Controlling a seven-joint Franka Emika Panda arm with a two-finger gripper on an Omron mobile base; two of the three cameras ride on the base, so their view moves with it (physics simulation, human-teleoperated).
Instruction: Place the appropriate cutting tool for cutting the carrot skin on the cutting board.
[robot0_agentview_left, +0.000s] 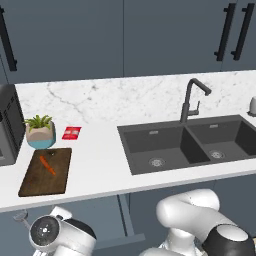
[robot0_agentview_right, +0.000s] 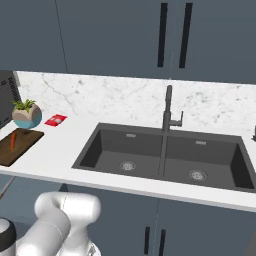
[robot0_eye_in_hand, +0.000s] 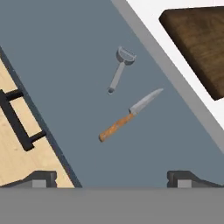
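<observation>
In the hand view, the light-grey peeler (robot0_eye_in_hand: 120, 70) lies on the grey floor of an open drawer (robot0_eye_in_hand: 65, 65), its wide head pointing up the frame. Just below it rests the knife (robot0_eye_in_hand: 130, 115) with a silver blade and orange-brown handle. My gripper (robot0_eye_in_hand: 114, 179) hovers above both, open, with nothing between its fingertips (robot0_eye_in_hand: 41, 177). The dark wooden cutting board (robot0_agentview_left: 35, 182) sits on the counter at the left with the small orange carrot (robot0_agentview_left: 48, 165) on it. The board (robot0_agentview_right: 9, 154) and carrot (robot0_agentview_right: 13, 140) also show at the right base view's left edge, and a board corner (robot0_eye_in_hand: 201, 39) is above the drawer.
A potted plant (robot0_agentview_left: 40, 131) and a red packet (robot0_agentview_left: 71, 132) stand behind the board. A dark appliance (robot0_agentview_left: 7, 125) is at the far left. The double sink (robot0_agentview_left: 190, 145) with a black faucet (robot0_agentview_left: 192, 100) lies to the right. A black drawer handle (robot0_eye_in_hand: 15, 120) hangs over wooden flooring.
</observation>
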